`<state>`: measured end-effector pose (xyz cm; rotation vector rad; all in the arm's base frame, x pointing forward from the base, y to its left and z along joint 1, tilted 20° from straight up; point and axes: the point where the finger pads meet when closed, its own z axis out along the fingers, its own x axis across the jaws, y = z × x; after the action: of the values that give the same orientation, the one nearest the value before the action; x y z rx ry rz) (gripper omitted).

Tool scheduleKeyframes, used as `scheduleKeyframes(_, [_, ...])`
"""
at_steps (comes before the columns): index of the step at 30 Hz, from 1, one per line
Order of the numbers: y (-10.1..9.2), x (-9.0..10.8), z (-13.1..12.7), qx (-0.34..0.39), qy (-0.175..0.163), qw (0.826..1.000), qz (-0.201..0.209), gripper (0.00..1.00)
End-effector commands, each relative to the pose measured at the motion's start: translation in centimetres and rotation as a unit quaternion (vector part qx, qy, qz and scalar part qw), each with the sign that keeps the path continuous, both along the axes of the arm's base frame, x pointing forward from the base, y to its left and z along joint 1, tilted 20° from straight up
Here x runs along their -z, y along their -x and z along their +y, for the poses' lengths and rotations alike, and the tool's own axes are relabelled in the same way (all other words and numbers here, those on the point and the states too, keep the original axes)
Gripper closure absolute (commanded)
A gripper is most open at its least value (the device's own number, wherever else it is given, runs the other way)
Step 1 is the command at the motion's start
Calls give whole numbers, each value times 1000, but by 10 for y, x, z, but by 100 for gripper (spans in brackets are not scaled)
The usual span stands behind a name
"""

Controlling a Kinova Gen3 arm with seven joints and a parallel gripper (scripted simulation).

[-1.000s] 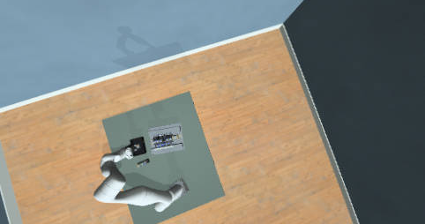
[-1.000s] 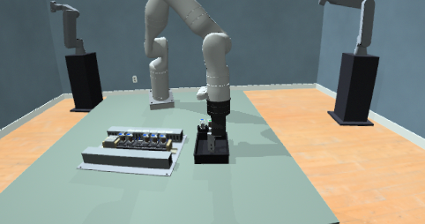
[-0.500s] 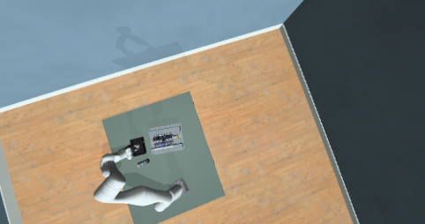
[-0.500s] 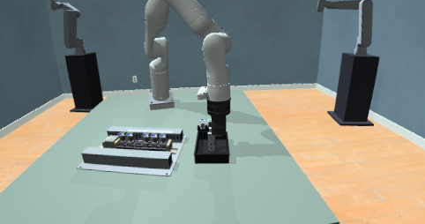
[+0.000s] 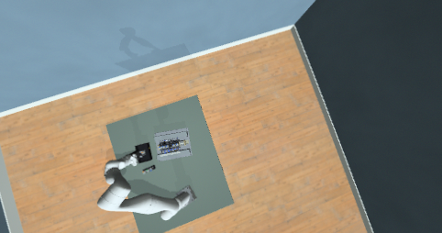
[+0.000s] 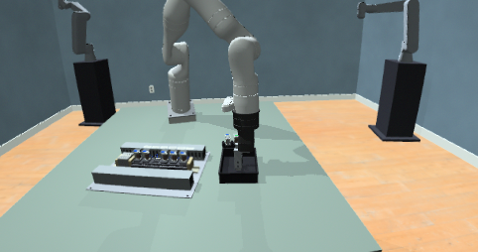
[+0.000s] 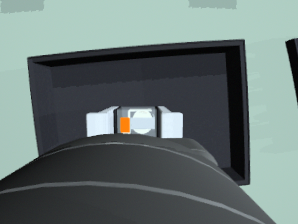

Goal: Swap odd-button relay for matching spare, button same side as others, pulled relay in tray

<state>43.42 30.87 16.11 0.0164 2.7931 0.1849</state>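
Observation:
My gripper [image 7: 138, 119] [image 6: 239, 162] is shut on a grey relay [image 7: 141, 123] with an orange test button [image 7: 124, 124]. It holds the relay low inside the black tray [image 7: 237, 110] [image 6: 238, 177] [image 5: 138, 147]; I cannot tell whether the relay touches the tray floor. The spare relay [image 6: 228, 140] [image 5: 149, 169], with a blue button, stands upright in a small black rack on the mat just beyond the tray's far left corner. The relay row [image 6: 161, 155] with blue buttons sits in the panel [image 6: 141, 189] [image 5: 172, 144] left of the tray.
The arm's base [image 6: 181, 115] stands on the grey-green mat [image 6: 278, 215] behind the panel. Two black pedestals with other arms [image 6: 94, 91] [image 6: 399, 98] stand on the wooden floor at the sides.

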Motion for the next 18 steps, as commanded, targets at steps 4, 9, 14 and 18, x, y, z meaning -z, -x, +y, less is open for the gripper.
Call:
scheduleKeyframes(4, [3, 4, -1, 0, 2, 1000, 5, 100])
scheduleKeyframes(9, [1, 0, 0, -1, 0, 1000, 1, 100])
scheduleKeyframes(14, [2, 1, -1, -1, 1, 1000, 3, 100])
scheduleKeyframes(18, [2, 2, -2, -1, 2, 1000, 4, 100])
